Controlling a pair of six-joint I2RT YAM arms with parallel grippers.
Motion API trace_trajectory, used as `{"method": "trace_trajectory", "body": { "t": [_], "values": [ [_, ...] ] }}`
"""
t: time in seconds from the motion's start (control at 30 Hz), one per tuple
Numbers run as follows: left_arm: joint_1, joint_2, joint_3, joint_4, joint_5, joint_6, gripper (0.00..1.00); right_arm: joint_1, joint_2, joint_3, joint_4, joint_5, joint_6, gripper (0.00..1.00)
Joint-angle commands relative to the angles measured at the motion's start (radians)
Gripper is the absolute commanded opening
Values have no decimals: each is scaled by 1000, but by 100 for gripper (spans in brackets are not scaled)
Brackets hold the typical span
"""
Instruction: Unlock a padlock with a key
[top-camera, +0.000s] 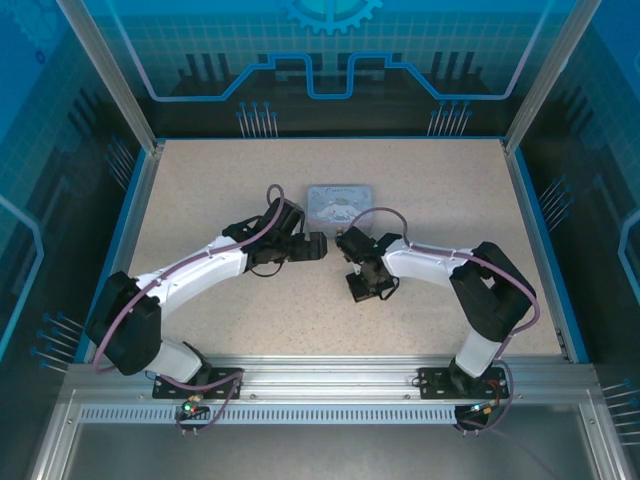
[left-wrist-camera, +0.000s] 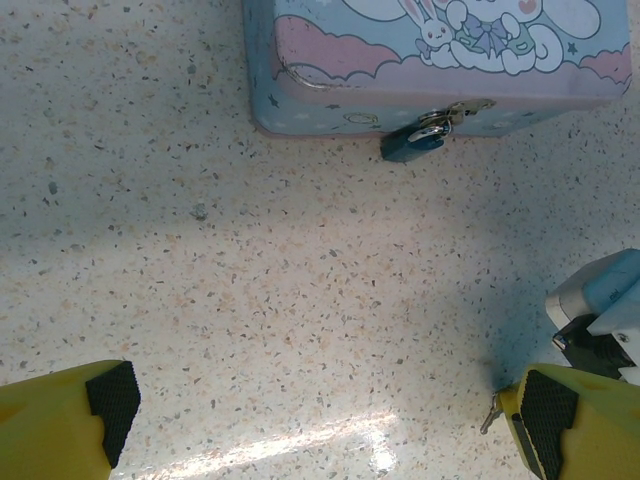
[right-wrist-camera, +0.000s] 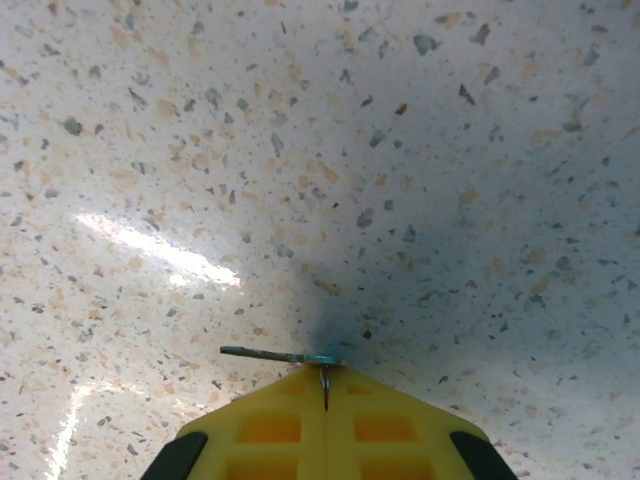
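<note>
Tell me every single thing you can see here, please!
table: one, speckled beige, under everything.
tin box: one, pale blue with cartoon bunnies, mid-table, a bit toward the far side.
padlock: one, dark bluish, hanging at the tin box's front clasp.
key: one, thin dark metal, pinched in the right jaws.
arms: two, white and black, left arm and right arm, both reaching toward the middle.
left jaws: yellow, open, facing the tin box.
right jaws: yellow, shut on the key, close over the table.
</note>
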Motion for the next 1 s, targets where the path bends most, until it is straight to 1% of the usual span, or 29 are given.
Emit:
{"method": "trace_trajectory", "body": {
  "t": [0.0, 0.17, 0.27, 0.37, 0.47, 0.53, 0.63, 0.73, 0.8, 0.97],
  "values": [
    [10, -31, -13, 12, 28, -22, 99, -26, -68, -48, 44, -64, -20, 0],
    [15, -26, -16, 30, 77, -56, 99, -95, -185, -96, 111, -188, -58, 0],
    [20, -20, -10, 38, 114, -95, 99, -141, -249, -105, 151, -294, -99, 0],
    [31, -14, -5, 68, 185, -144, 99, -180, -311, -140, 186, -397, -134, 0],
    [34, -12, -5, 116, 259, -194, 99, -216, -366, -142, 218, -508, -156, 0],
    [35, -9, -5, 149, 304, -228, 99, -227, -392, -131, 225, -558, -169, 0],
    [35, -2, -11, 212, 366, -275, 99, -238, -410, -117, 214, -606, -182, 0],
    [36, 19, -15, 280, 427, -325, 97, -243, -416, -86, 222, -644, -175, 0],
    [36, 35, -15, 321, 461, -357, 93, -247, -412, -75, 221, -651, -169, 0],
    [36, 59, -27, 381, 495, -387, 84, -257, -408, -70, 233, -652, -150, 0]
  ]
}}
